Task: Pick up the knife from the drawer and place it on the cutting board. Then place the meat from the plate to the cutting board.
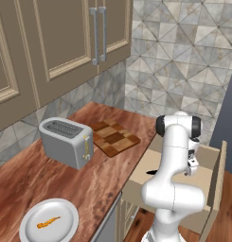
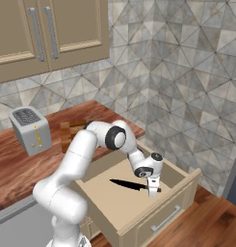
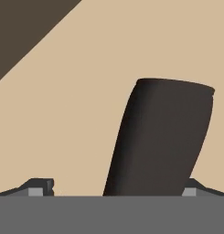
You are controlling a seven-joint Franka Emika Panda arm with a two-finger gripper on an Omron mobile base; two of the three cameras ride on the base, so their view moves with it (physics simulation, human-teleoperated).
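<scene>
Knife (image 3: 161, 137) handle under spread gripper (image 3: 118, 185) inside drawer (image 2: 110, 202); stiff, thin, likely slippery; best pinched across handle.

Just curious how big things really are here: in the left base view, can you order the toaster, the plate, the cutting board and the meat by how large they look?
Largest to smallest:
1. toaster
2. plate and cutting board: look alike; the plate is nearer the camera, so unsure
3. meat, by far the smallest

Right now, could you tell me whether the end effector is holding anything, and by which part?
Nothing is held yet. The open end effector is lowered into the light tan wooden drawer, its fingers either side of one end of the long black knife, not closed on it.
</scene>
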